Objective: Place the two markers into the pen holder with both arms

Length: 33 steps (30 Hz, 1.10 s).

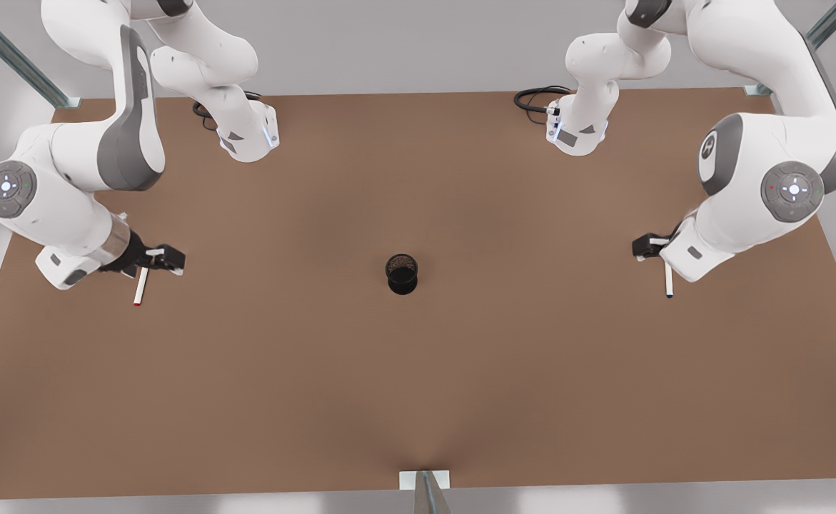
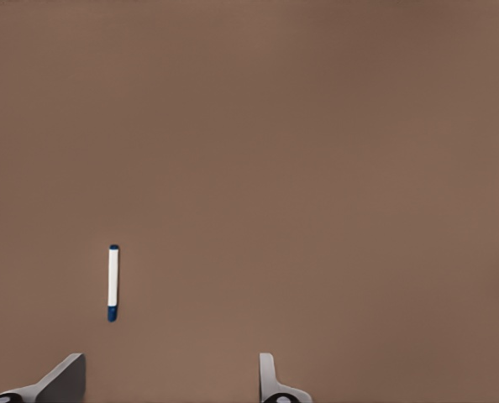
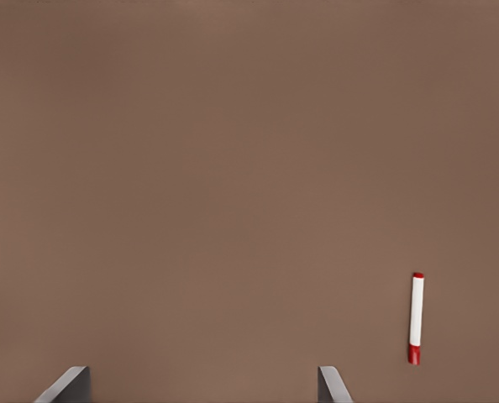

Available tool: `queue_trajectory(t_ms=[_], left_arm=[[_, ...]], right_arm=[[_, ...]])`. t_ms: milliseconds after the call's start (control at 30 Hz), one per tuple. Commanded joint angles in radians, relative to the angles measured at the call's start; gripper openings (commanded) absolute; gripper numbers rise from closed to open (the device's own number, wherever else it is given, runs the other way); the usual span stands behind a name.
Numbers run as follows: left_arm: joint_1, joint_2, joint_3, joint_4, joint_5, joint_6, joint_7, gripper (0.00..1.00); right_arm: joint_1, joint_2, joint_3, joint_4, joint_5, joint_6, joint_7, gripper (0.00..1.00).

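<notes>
We are observing the approach step. The left gripper (image 1: 652, 246) is hovering, fingers spread, near the blue-tipped marker (image 1: 668, 280); the right gripper (image 1: 164, 257), likewise spread, near the red-tipped marker (image 1: 140, 287). Both markers are lying on the table (image 1: 418, 400), well apart from the pen holder (image 1: 402, 274). Next, each needs centring over its marker.

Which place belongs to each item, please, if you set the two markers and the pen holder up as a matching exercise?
1. red-tipped marker
2. blue-tipped marker
3. pen holder

A. standing mid-table
B. lying at the front view's right, by the left gripper, jaws open
C. lying at the front view's left, by the right gripper, jaws open

Pairs: 1-C, 2-B, 3-A
</notes>
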Motion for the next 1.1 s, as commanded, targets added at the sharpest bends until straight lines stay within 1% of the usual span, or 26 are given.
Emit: queue_trajectory(t_ms=[0,33,67,100,167,200,233,267,400,467,500,567,667,733,800,833,933,1067], left_arm=[[0.000,0.001,0.001,0.000,0.000,0.069,0.026,1.00],[0.007,0.013,0.005,-0.001,0.002,0.071,0.031,1.00],[0.018,0.018,0.064,-0.088,0.003,0.158,0.068,1.00],[0.020,0.013,0.141,-0.201,-0.003,0.307,0.082,1.00],[0.032,0.013,0.216,-0.371,-0.044,0.534,0.129,1.00],[0.034,0.013,0.267,-0.434,-0.104,0.624,0.262,1.00],[0.034,0.015,0.299,-0.504,-0.113,0.726,0.327,1.00],[0.038,0.019,0.301,-0.544,-0.113,0.782,0.353,1.00],[0.057,0.081,0.316,-0.592,-0.113,0.919,0.470,1.00],[0.080,0.110,0.316,-0.601,-0.138,0.956,0.539,1.00],[0.081,0.119,0.317,-0.609,-0.143,0.965,0.623,1.00],[0.093,0.148,0.316,-0.630,-0.187,1.011,0.741,1.00],[0.095,0.170,0.316,-0.638,-0.199,1.013,0.744,1.00],[0.106,0.183,0.316,-0.652,-0.202,1.014,0.772,1.00],[0.106,0.183,0.316,-0.684,-0.204,1.028,0.803,1.00],[0.106,0.188,0.317,-0.704,-0.202,1.051,0.803,1.00],[0.109,0.196,0.316,-0.725,-0.204,1.063,0.803,1.00],[0.129,0.223,0.316,-0.725,-0.204,1.082,0.803,1.00]], right_arm=[[0.001,-0.001,0.000,0.001,0.001,0.072,0.016,1.00],[0.001,-0.001,0.000,0.001,0.001,0.072,0.013,1.00],[-0.001,-0.001,0.000,0.001,0.001,0.072,0.013,1.00],[-0.001,-0.001,0.000,0.001,0.001,0.072,0.013,1.00],[0.001,0.001,0.000,0.002,0.001,0.072,0.013,1.00],[0.001,0.001,0.000,0.002,0.001,0.072,0.013,1.00],[0.001,0.001,0.000,0.002,0.001,0.072,0.013,1.00],[0.001,0.001,0.000,0.002,0.001,0.072,0.013,1.00],[-0.001,0.001,0.000,0.002,0.001,0.072,0.012,1.00],[-0.001,0.016,-0.002,0.002,-0.004,0.093,0.013,1.00],[-0.003,0.047,-0.003,0.002,-0.006,0.142,0.013,1.00],[-0.013,0.133,-0.003,0.002,-0.038,0.244,0.012,1.00],[-0.030,0.283,-0.003,0.002,-0.032,0.397,0.013,1.00],[-0.045,0.337,0.000,-0.007,-0.030,0.451,0.012,1.00],[-0.071,0.246,0.007,-0.163,-0.032,0.466,0.010,1.00],[-0.111,0.182,0.010,-0.292,-0.030,0.546,-0.025,1.00],[-0.222,0.174,0.033,-0.328,-0.030,0.546,-0.125,1.00],[-0.291,0.194,0.033,-0.377,-0.030,0.554,-0.172,1.00]])
